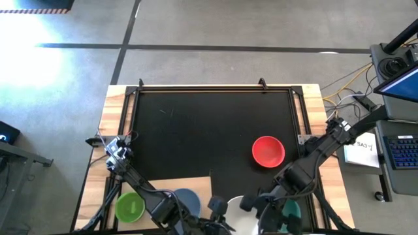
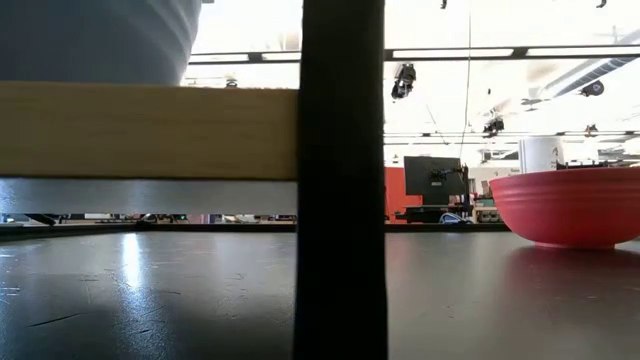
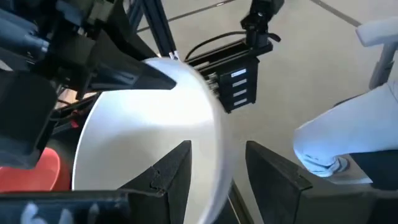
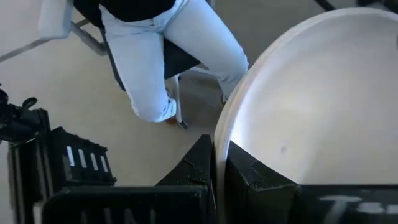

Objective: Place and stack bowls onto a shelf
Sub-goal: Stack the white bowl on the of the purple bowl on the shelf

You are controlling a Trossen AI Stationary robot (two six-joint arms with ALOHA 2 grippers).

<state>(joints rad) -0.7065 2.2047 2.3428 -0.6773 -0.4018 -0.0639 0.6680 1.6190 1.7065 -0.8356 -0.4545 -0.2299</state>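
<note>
- Both arms meet at the near edge of the worktop [image 1: 313, 104], right over the white bowl [image 1: 235, 207].
- Right end effector [image 4: 221, 165]: fingers are together, pinching the white bowl's rim, one finger inside and one outside.
- Left end effector [image 3: 217, 168]: fingers are apart, with the same rim sitting in the gap. Looks like a handover or a two-arm grab, but I can't tell which.
- Other bowls: the red bowl [image 1: 268, 151] sits alone on the black mat [image 1: 196, 130], right of centre. The yellow-green bowl [image 1: 130, 207] and slate-blue bowl [image 1: 187, 198] are on the shelf [image 1: 189, 183] at near left. The teal bowl [image 1: 292, 210] is mostly hidden under the right arm.
- Handling: thin plastic, so probably light, stiff enough, and a bit slick. The rim is the only sensible place to grip, and a one-sided pinch will let it swing or tilt.
</note>
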